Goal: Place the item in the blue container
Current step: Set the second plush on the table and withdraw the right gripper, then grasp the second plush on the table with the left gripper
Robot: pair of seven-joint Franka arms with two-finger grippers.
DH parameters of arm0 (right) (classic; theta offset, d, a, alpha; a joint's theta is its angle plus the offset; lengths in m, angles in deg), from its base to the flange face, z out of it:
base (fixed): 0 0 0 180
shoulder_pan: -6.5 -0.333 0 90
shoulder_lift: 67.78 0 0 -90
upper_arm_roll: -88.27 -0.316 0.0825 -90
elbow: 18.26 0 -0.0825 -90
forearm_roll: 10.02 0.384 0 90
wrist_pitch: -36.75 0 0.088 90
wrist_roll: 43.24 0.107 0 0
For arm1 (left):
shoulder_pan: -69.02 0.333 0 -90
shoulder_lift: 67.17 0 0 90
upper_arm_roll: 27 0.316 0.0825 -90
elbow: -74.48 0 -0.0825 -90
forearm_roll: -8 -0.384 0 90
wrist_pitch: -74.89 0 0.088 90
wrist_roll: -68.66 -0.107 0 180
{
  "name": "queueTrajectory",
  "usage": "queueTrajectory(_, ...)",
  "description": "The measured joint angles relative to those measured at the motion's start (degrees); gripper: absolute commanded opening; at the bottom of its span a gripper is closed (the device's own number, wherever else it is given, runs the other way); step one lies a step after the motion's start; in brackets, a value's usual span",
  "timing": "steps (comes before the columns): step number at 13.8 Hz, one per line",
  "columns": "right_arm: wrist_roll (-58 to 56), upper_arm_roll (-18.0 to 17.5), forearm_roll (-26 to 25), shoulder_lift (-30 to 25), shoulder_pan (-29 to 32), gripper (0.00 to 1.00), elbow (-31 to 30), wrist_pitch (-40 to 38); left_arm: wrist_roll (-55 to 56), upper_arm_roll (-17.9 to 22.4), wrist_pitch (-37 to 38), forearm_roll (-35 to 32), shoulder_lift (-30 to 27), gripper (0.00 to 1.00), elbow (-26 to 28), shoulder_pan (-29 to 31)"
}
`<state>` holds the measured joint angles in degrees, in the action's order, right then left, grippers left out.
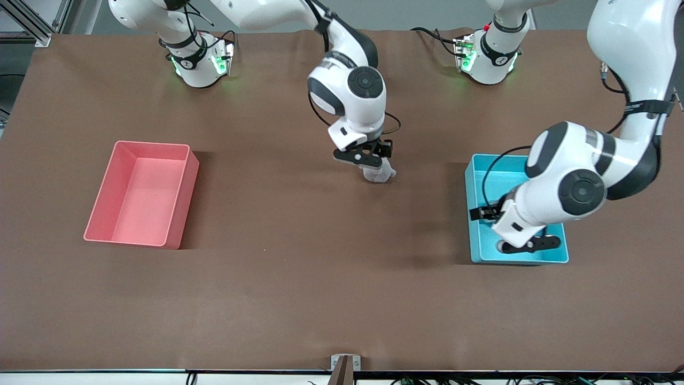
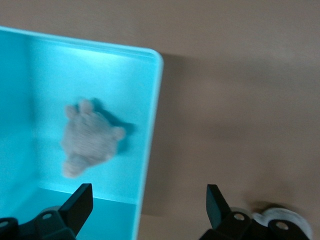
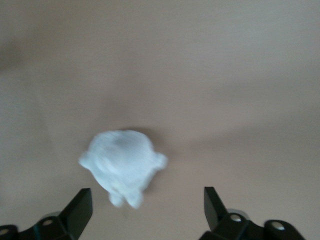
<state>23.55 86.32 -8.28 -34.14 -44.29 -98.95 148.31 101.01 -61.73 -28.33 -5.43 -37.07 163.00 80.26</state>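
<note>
The left arm covers much of the blue container [image 1: 481, 214] in the front view, hiding the grey plush toy [image 2: 89, 137] inside it. The left wrist view cuts off the container's edges. The right gripper [image 1: 368, 158] partly covers the white plush toy [image 1: 380, 174], which shows blurred in the right wrist view.

The light blue rectangular open-top plastic bin [image 1: 475, 214] stands upright on the brown table toward the left arm's end, its smooth straight walls intact and its long sides running toward the front camera. Inside it, on the floor near the middle, lies a small grey plush toy [image 2: 90, 137], limbs spread. A second item, a small white plush toy [image 1: 378, 174], lies on the bare table near the middle, well apart from the bin, toward the right arm's end from it.
</note>
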Motion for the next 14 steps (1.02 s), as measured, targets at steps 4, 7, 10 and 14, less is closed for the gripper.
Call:
queueTrajectory(4,-8.01,0.4,-0.13,-15.46,5.99,1.0,-2.57,-17.96,20.17,-0.33,-0.76,0.62,2.31,1.0,3.14,-9.82)
queueTrajectory(7,-20.17,0.65,-0.18,-29.97,14.87,1.0,-10.99,-24.59,34.25,-0.43,-10.83,2.74,4.81,1.0,9.21,-14.76)
queueTrajectory(10,-35.41,0.9,-0.21,-40.56,26.22,1.0,-20.04,-24.93,42.98,-0.6,-15.41,3.99,6.5,1.0,11.55,-18.03)
queueTrajectory(14,-58.11,1.11,-0.19,-43.01,43.13,1.0,-23.96,-21.65,50.58,-0.61,-20.63,4.28,10.55,0.99,13.32,-19.37)
